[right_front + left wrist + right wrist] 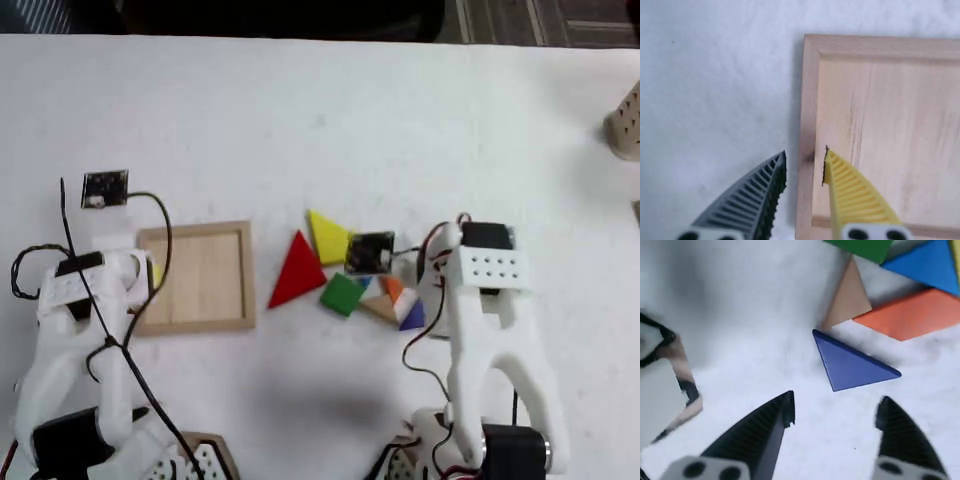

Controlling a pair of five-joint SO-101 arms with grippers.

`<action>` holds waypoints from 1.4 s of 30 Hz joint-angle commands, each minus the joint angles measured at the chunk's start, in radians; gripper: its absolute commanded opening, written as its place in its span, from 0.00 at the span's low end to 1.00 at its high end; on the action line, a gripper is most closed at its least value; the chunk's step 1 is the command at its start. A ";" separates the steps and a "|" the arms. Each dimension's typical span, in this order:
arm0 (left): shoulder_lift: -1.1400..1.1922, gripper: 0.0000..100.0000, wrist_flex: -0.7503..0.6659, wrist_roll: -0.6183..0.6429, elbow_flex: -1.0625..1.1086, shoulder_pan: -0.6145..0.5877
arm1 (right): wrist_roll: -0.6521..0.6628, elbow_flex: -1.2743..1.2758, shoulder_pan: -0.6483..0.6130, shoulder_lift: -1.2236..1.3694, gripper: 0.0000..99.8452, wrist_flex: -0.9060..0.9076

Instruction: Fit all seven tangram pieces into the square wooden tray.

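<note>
left gripper (805,159): one grey finger, one yellow, parted a little and straddling the outer rim of the square wooden tray (880,120), grey tip over the table, yellow tip over the tray floor. whether they touch the rim, cannot tell. risk here: if the jaws pinch or drag, the tray would likely slide or tip and the target would shift. a black cable (160,215) loops over this arm and could snag. tray holds nothing: bare floor in what shows, all seven pieces out on the white table (300,120). right of the tray and apart from it, red triangle (297,270), yellow triangle (328,236) just beyond it, green square (342,293) by the red's lower corner. further right, a tight cluster: light blue piece (932,265), tan triangle (850,295), orange piece (910,315), dark blue triangle (852,365). right gripper (835,410): black jaws wide apart, empty, just short of the dark blue triangle. risk: the piece lies flat and looks thin, so the fingers may skid off its edges or shove it into the tan and orange neighbours. a slanted grasp would likely twist it and spoil the fit in the tray.
</note>
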 commanded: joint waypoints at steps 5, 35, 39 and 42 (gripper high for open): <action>-0.042 0.15 -0.029 -0.008 -0.008 -0.002 | 0.279 0.110 0.013 -0.028 0.39 -0.157; -0.042 0.15 -0.029 -0.008 -0.009 -0.005 | 0.181 0.427 0.067 -0.028 0.17 -0.779; -0.042 0.15 -0.029 -0.008 -0.009 -0.005 | 0.043 0.427 0.025 -0.028 0.08 -0.792; -0.042 0.15 -0.029 -0.008 -0.009 -0.005 | -0.060 0.427 0.001 -0.030 0.05 -0.791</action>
